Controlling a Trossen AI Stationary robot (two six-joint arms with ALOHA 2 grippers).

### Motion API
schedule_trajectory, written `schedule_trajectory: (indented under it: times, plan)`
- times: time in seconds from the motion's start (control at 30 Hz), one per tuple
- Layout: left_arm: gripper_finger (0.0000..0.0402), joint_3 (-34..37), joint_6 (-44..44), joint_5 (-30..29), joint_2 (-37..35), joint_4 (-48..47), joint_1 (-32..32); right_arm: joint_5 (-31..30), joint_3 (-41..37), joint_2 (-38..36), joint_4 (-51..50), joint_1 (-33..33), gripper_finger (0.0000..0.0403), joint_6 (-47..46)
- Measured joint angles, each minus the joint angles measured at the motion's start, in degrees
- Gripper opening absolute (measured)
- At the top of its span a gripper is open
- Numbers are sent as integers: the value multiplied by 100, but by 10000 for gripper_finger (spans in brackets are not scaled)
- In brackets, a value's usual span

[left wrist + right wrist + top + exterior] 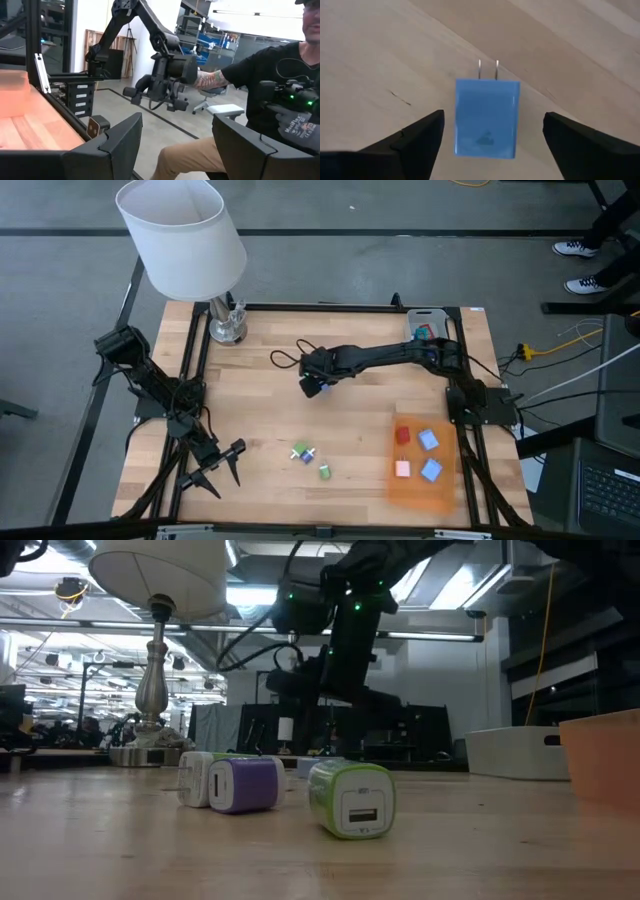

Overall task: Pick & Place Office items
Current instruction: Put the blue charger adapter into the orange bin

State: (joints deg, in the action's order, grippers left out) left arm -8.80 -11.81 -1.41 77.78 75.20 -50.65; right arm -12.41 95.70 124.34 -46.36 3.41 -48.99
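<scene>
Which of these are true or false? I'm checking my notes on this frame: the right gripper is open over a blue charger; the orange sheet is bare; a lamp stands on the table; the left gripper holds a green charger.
1. The right gripper is open around a blue charger: true.
2. The orange sheet is bare: false, four small pieces lie on it.
3. A lamp stands on the table: true.
4. The left gripper holds a green charger: false, it is open and empty at the table's edge.

It looked like a robotics lab in an open industrial hall: a wooden bench (330, 420) in a black metal frame (196, 340), exposed ceiling ducts (120, 610), another robot arm (150, 45) and a seated person (260, 90) beyond.
</scene>
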Motion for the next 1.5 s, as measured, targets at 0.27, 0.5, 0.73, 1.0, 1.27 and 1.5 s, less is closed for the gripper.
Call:
schedule_trajectory:
  times: [0.27,0.5,0.73,1.0,1.27,1.5]
  plan:
    - [237,0,0,-2,0,-39,0,-4,0,67,82,83,335,58]
    - [237,0,0,0,0,-42,0,-37,0,69,415,78,317,5]
    - [237,0,-2,0,0,-43,0,207,6,475,486,79,311,-137]
    - [237,2,0,7,0,-46,0,106,37,659,481,54,304,-151]
    - [237,2,0,9,0,-49,0,202,15,583,535,30,215,-154]
    - [237,2,0,11,0,-48,0,314,40,559,520,16,209,-195]
